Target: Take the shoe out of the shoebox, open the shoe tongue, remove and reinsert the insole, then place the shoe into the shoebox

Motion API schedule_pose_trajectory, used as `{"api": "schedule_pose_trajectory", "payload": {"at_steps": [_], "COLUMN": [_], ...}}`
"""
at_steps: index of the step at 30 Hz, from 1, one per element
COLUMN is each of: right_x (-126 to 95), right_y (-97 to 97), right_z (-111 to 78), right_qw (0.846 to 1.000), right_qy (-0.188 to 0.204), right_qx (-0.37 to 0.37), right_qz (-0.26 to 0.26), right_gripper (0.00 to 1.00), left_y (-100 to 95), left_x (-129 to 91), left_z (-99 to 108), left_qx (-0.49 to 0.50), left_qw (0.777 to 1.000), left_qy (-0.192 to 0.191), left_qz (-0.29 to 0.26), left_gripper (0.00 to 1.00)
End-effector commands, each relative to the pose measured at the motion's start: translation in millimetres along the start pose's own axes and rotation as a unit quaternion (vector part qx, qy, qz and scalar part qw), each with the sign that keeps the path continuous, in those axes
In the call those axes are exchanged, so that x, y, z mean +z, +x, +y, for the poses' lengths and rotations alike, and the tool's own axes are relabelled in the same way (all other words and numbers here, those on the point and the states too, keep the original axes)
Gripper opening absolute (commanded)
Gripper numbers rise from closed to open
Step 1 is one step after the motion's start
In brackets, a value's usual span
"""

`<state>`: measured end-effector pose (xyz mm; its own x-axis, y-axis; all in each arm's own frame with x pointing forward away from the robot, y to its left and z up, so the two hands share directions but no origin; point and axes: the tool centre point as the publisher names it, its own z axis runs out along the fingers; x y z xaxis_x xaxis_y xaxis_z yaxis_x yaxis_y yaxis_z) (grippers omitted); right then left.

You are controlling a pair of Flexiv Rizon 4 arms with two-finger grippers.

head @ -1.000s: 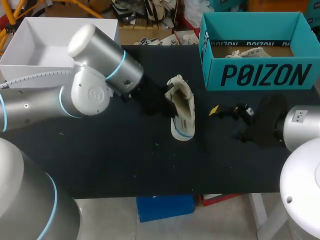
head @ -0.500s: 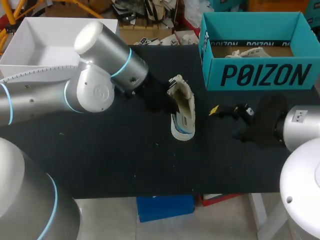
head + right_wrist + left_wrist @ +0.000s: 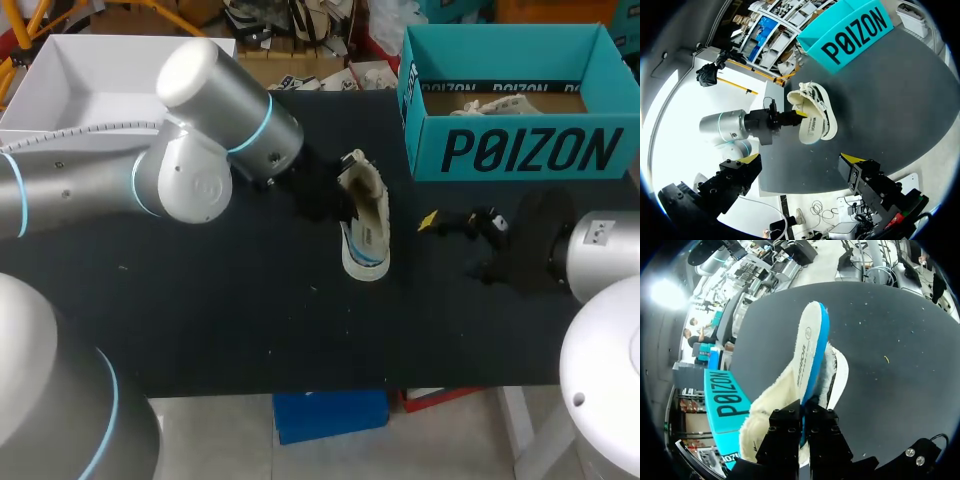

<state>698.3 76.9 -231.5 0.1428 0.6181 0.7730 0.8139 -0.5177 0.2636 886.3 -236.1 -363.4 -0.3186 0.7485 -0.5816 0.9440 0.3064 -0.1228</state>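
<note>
While the left arm's fingers (image 3: pixel 785 432) are pinched shut on the side edge of the white, blue-edged foam insole (image 3: pixel 808 347), which stands partly out of the cream fleece-lined shoe (image 3: pixel 365 225) near the middle of the black tabletop (image 3: pixel 220 310), the insole is probably best guided along the shoe's length without twisting, because nothing pins the shoe and it may drag along. The right arm's fingers (image 3: pixel 735 181) hang wide apart and empty just right of the shoe, well placed to steady it. Bare tabletop lies on the shoe's near side, while the teal cardboard shoebox (image 3: pixel 530 150) stands close behind the shoe, to the right.
</note>
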Motion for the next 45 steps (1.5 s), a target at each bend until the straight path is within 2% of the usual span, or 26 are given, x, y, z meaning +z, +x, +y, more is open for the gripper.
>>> {"api": "schedule_pose_trajectory", "payload": {"at_steps": [1,8,13,15,16,17,18,21,24,30,35,38,45], "right_x": [-0.6,-0.6,-0.6,-0.6,-0.6,-0.6,-0.6,-0.6,-0.6,-0.6,-0.6,-0.6,-0.6], "right_y": [-7.3,-7.3,-7.3,-7.3,-7.3,-7.3,-7.3,-7.3,-7.3,-7.3,-7.3,-7.3,-7.3], "right_z": [0.2,0.2,0.2,0.2,0.2,0.2,0.2,0.2,0.2,0.2,0.2,0.2,0.2], "right_qw": [0.999,0.999,0.999,0.999,0.999,0.999,0.999,0.999,0.999,0.999,0.999,0.999,0.999], "right_qy": [0.029,0.029,0.029,0.029,0.029,0.029,0.029,0.029,0.029,0.029,0.029,0.029,0.029], "right_qx": [0.008,0.008,0.008,0.008,0.008,0.008,0.008,0.008,0.008,0.008,0.008,0.008,0.008], "right_qz": [0.02,0.02,0.02,0.02,0.02,0.02,0.02,0.02,0.02,0.02,0.02,0.02,0.02], "right_gripper": [1.0,1.0,1.0,1.0,1.0,1.0,1.0,1.0,1.0,1.0,1.0,1.0,1.0], "left_y": [-2.1,-4.0,-5.1,-6.5,-6.7,-6.7,-6.6,-5.8,-3.2,2.9,8.7,10.9,10.2], "left_x": [4.2,9.8,12.4,11.4,10.3,9.0,7.4,2.3,-2.1,-4.3,1.2,4.7,8.3], "left_z": [2.2,14.7,13.6,8.6,6.2,3.7,0.9,-5.9,-21.7,-39.0,-52.6,-55.6,-39.3], "left_qx": [-0.002,-0.012,-0.016,-0.01,-0.009,-0.007,-0.007,-0.004,0.005,0.01,0.02,0.023,0.02], "left_qw": [1.0,0.999,1.0,1.0,1.0,1.0,1.0,1.0,0.999,0.998,0.997,0.997,0.999], "left_qy": [-0.009,-0.025,-0.021,-0.008,-0.004,0.0,0.005,0.018,0.032,0.05,0.07,0.072,0.044], "left_qz": [0.007,0.018,0.018,0.01,0.008,0.006,0.0,-0.01,-0.013,-0.021,-0.005,-0.003,-0.001], "left_gripper": [0.0,0.0,0.0,0.0,0.07,0.28,0.39,0.44,0.4,0.24,0.0,0.0,0.0]}}
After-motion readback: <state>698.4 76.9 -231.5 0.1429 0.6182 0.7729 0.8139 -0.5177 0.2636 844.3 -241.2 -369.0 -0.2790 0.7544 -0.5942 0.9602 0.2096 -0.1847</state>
